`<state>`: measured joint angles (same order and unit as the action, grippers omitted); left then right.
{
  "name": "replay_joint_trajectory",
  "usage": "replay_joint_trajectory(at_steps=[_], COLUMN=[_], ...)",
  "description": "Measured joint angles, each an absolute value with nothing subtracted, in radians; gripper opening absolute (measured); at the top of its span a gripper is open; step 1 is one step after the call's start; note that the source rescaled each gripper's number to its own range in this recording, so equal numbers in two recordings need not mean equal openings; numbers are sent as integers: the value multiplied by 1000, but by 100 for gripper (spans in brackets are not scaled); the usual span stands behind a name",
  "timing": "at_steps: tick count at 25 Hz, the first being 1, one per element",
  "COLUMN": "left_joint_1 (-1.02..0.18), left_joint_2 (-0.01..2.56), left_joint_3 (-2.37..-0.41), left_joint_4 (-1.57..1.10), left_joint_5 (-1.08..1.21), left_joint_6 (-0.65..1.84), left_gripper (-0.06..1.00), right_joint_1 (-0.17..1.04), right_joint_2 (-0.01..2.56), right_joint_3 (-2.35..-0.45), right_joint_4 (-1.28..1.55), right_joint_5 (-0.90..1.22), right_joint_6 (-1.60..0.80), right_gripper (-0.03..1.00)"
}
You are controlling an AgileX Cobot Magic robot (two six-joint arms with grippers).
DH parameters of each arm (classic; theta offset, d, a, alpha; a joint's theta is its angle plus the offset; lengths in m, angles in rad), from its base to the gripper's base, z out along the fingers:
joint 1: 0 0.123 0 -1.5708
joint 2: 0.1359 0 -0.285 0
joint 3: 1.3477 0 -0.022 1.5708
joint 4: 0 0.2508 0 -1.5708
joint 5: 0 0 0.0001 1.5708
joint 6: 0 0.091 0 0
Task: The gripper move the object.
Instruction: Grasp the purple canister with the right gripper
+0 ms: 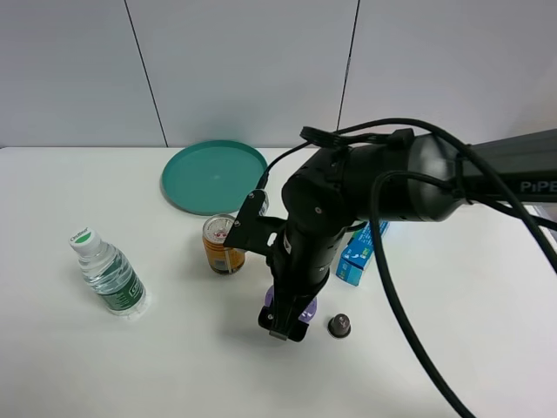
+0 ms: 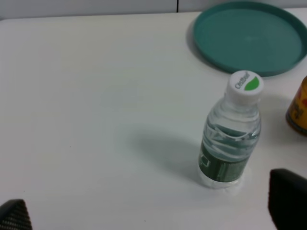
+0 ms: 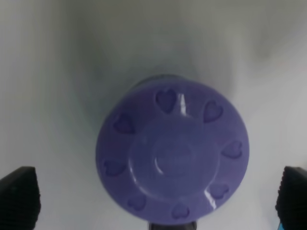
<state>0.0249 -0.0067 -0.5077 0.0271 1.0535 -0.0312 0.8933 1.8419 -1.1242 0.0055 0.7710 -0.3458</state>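
The lavender-purple jar (image 3: pixel 172 155), with heart dimples on its lid, stands on the white table. In the exterior high view only its edge (image 1: pixel 307 306) shows under the right arm. My right gripper (image 1: pixel 285 324) is straight above it. In the right wrist view the right gripper (image 3: pixel 156 191) is open, with its fingertips (image 3: pixel 19 191) wide apart on either side of the jar and clear of it. My left gripper (image 2: pixel 148 211) is open and empty, high over the table near the water bottle (image 2: pixel 231 134). The left arm is out of the exterior high view.
A gold drink can (image 1: pixel 222 246) stands just left of the right arm, with a teal plate (image 1: pixel 213 177) behind it. A water bottle (image 1: pixel 108 272) stands at the left. A small dark capsule (image 1: pixel 338 326) and a blue box (image 1: pixel 359 257) lie right of the jar.
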Motion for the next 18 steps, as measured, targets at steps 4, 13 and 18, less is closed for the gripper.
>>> replay_joint_trajectory(at_steps=[4,13,18], left_joint_1=[25,25,25], left_joint_2=[-7,-7,-7], left_joint_3=[-508,-508,-508], left_joint_4=[27,27,27], left_joint_5=[1054,1054,1054], left_joint_6=[-31,-31,-31], left_gripper=[100,100,100], right_joint_1=[893,893,893], right_joint_2=[1872,1913,1938], right_joint_3=[-1124,-1124,-1124], right_joint_4=[5,5,0], right_joint_5=[749,709,693], right_joint_6=[-347,-347,-361], right_gripper=[100,100,100])
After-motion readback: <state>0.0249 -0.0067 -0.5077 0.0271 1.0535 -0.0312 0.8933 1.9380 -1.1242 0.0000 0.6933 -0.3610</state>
